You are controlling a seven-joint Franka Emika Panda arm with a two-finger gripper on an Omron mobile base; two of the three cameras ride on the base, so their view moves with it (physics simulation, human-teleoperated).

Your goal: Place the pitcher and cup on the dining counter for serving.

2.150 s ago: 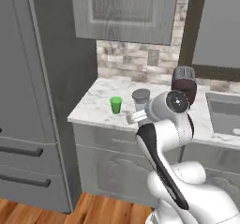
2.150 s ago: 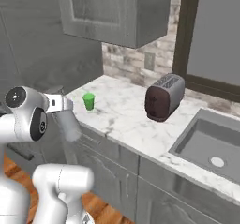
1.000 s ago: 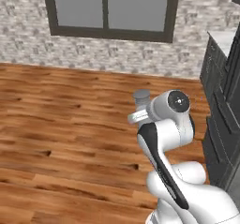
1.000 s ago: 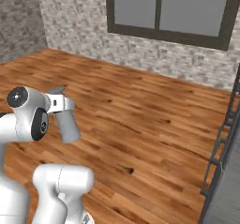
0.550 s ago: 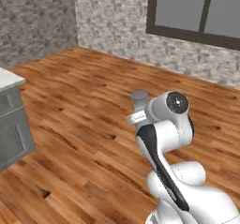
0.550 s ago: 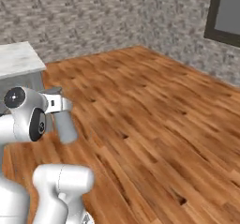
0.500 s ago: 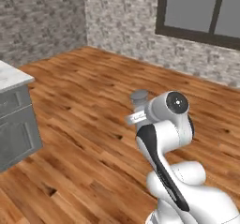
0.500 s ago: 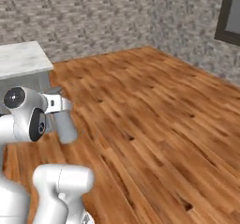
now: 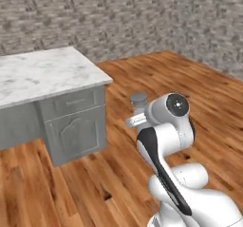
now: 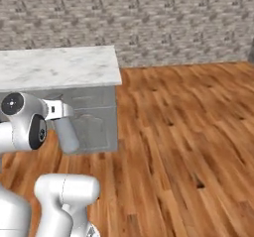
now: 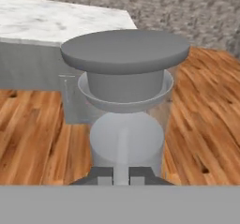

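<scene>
Clearly the jaws pinch the pitcher [image 11: 125,101] high up, so with the worktop [image 9: 42,74] at upper left, a jolt could swing it loose.

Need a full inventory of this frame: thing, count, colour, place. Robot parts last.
pitcher: 1, grey translucent with flat grey lid, upright in the gripper, over the floor, short of the counter.
dining counter: 1, white grey-veined marble top on grey base, ahead of the robot, left in both base views.
floor: 1, brown wood planks, all around the counter.
wall: grey stone, behind the counter.
arm: 1, white with dark joints, rising from the base.
gripper: 1, dark fingertips, shut on the pitcher.
</scene>
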